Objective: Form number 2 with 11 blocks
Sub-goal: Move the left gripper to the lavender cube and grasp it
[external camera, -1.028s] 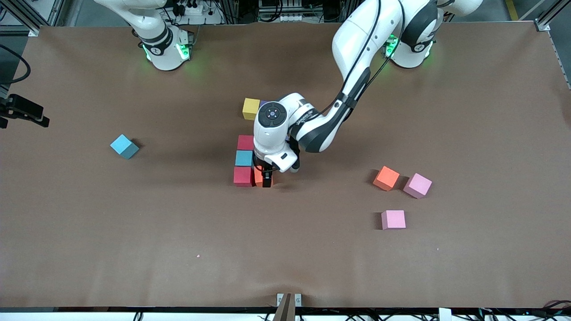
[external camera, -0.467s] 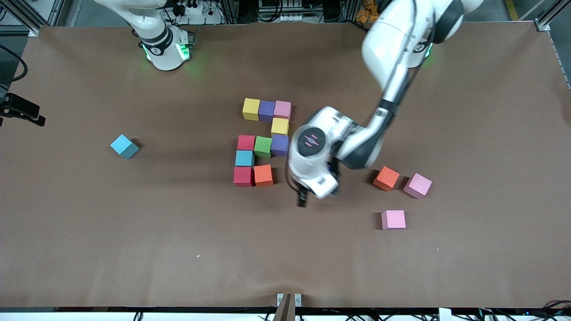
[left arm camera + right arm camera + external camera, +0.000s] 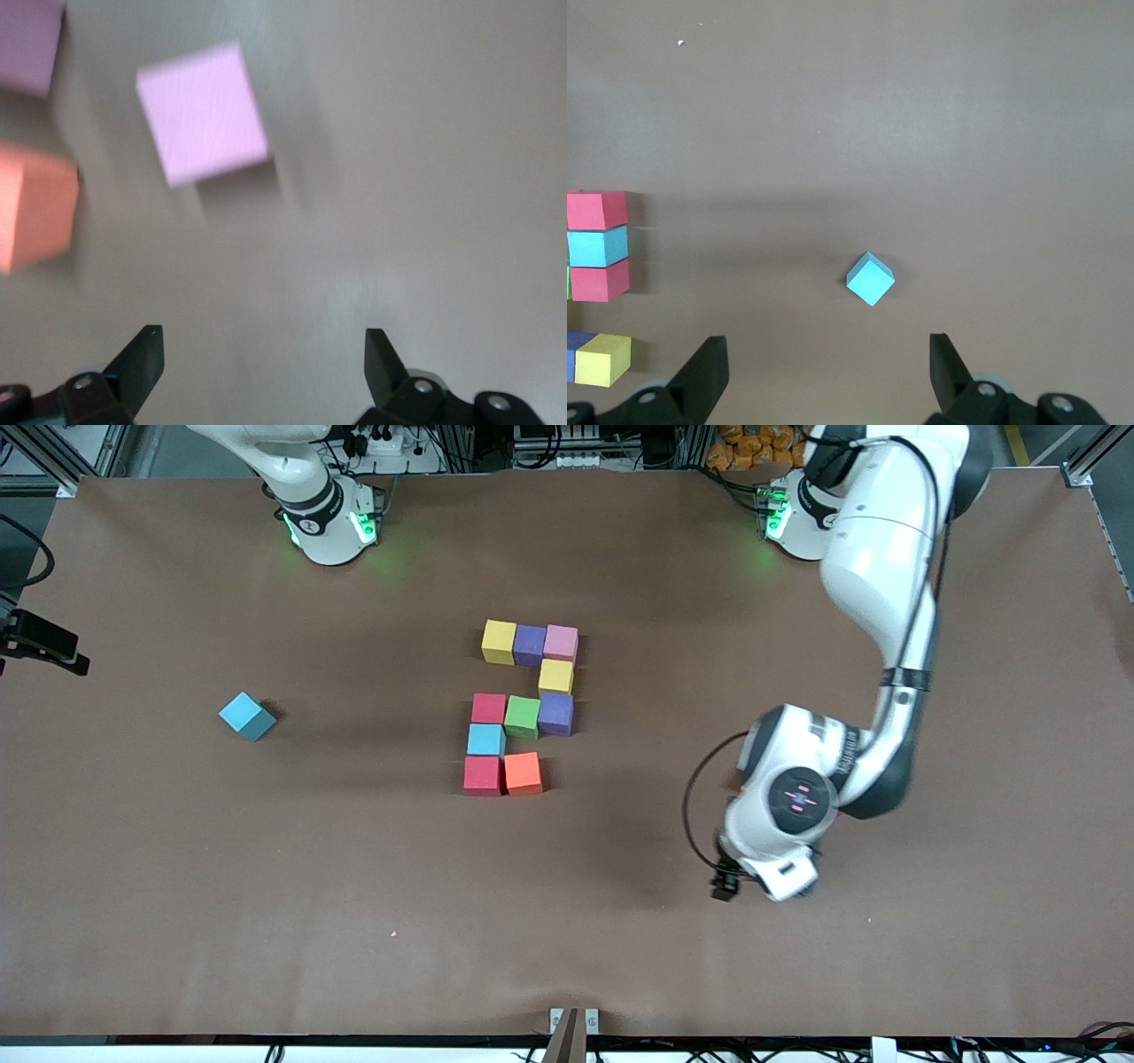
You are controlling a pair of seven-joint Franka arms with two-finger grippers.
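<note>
Ten blocks (image 3: 523, 707) stood mid-tabletop (image 3: 354, 886) as an unfinished number 2.
Left gripper (image 3: 264, 350) hung wide open, empty, near loose pink block (image 3: 202, 113); right gripper (image 3: 828, 354) waited open, empty; bare tabletop at 6 o'clock.

Matt foam-like blocks (image 3: 523, 716) — seemingly smooth

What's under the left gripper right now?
The left gripper, open, hangs over bare table. Its wrist view shows a pink block and an orange block nearby; in the front view the arm covers them.

front: high, faces robots | wrists: look down | right wrist shares light blue block (image 3: 870, 278) with front
</note>
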